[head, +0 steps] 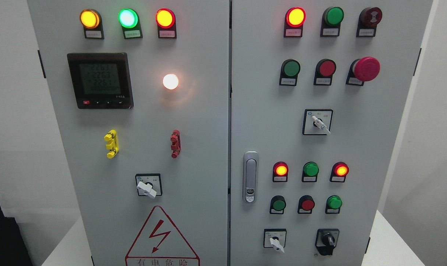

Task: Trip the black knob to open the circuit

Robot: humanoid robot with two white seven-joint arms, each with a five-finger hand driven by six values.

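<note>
Head view of a grey control cabinet [194,147] with two doors, filling nearly the whole frame and standing on a white worktop [389,240] that shows at the lower corners. The left door carries a digital meter [99,80] in the upper left, a red-bordered warning triangle [161,236] at the bottom centre, and a white-handled selector switch [148,186] just above that triangle; three lit lamps run along its top edge. The right door carries rows of red and green lamps and buttons, a red mushroom stop button [365,68] at the upper right, a silver door latch [250,176] near the centre seam, and two further white-handled selectors. The black knob [327,241], the thing to be tripped, sits at the lower right of the frame, on the bottom row of the right door, just right of the lowest white selector [276,242]; its handle appears to run roughly up and down, though the exact setting is too small to read. No robot hand is in view, so its opening and any hold cannot be told. By the knob's place right of centre, the right arm is judged the nearer, with a reach up from the lower right edge.
</note>
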